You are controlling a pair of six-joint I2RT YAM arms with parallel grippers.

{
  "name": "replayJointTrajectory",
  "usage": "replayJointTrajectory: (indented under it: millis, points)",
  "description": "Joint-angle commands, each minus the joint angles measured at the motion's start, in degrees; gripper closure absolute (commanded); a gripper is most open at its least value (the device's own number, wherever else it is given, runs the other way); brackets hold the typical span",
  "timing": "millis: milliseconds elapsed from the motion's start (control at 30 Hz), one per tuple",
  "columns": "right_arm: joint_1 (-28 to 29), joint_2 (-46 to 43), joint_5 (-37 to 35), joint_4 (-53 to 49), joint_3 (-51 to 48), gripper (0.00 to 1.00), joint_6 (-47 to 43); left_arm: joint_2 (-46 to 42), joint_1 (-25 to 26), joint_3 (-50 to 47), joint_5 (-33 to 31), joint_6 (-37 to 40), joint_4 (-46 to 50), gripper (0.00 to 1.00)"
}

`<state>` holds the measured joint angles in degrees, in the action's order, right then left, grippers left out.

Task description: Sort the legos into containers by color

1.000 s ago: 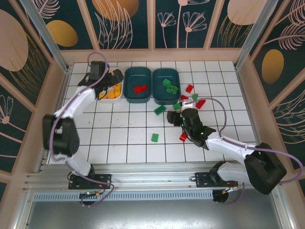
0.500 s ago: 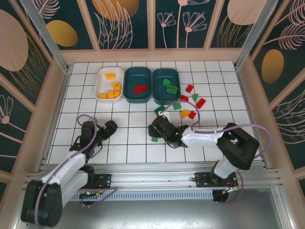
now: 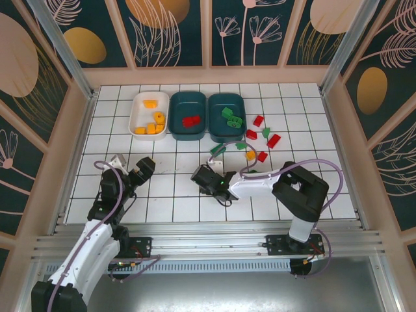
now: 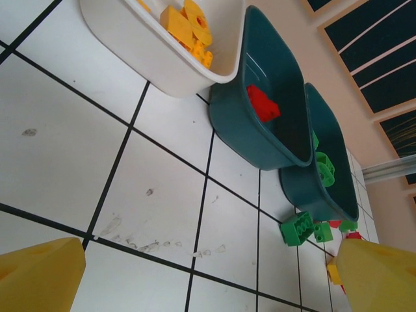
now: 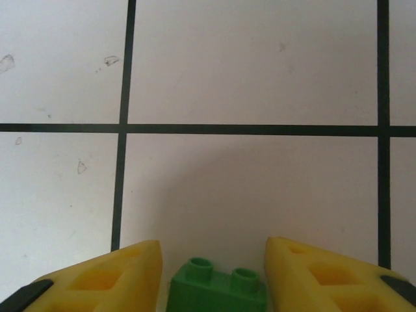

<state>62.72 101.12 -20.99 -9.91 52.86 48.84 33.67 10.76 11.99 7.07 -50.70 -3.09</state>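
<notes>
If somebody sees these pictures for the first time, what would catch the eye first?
Three shallow plastic trays in a row at the far side of the tiled table stand out: a white tray holding orange-yellow bricks, a middle dark teal tray with a red brick, a right dark teal tray with green bricks. Near the middle, a small green toy brick sits between the yellow fingers of the right hand.

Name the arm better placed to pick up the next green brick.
Right: the right gripper straddles the green brick, a finger each side; the left gripper sits open, far off.
</notes>
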Motion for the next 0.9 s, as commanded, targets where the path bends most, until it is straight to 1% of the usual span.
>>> replayJointTrajectory:
  millis: [0,67,233,367,467,567,633,733,800,867]
  points:
    - [1.4,2.79,-1.91,-4.76,2.19,0.53,1.67,-1.77,-0.05,0.1,0.45,0.86,2.42,0.01]
    - [2.26,4.06,-3.34,-6.61,3.58,0.54,1.46,-2.84,-0.05,-0.02,0.41,0.72,2.91,0.02]
    - [3.59,4.53,-6.09,-7.85,4.66,0.66,-0.34,-4.74,-0.04,-0.5,0.47,0.4,3.39,0.01]
    - [3.66,2.04,-8.35,-7.26,5.17,0.69,-2.56,-4.85,-0.03,-0.49,0.42,0.25,3.53,0.02]
    - [2.76,0.2,-10.25,-6.64,7.31,0.7,-6.83,-4.58,-0.1,-0.72,0.9,-0.17,2.88,0.02]
    - [-0.28,-0.79,-13.09,-5.74,10.81,0.7,-12.48,-4.05,-0.08,-1.63,2.91,-1.48,0.55,0.02]
    - [-3.51,-1.54,-14.4,-3.31,12.61,0.7,-15.99,-3.77,-0.05,-4.13,6.14,-3.97,-3.9,0.02]
    - [-10.45,-1.31,-12.68,1.75,14.97,0.7,-20.43,-3.55,-0.05,-10.2,10.01,-9.81,-13.46,0.02]
    - [-14.97,0.12,-12.76,2.56,17.47,0.7,-23.17,-3.54,-0.04,-12.27,11.35,-11.15,-15.74,0.02]
    - [-18.69,2.03,-13.41,2.19,20.37,0.7,-25.5,-3.7,-0.09,-12.55,12.53,-10.61,-15.45,0.02]
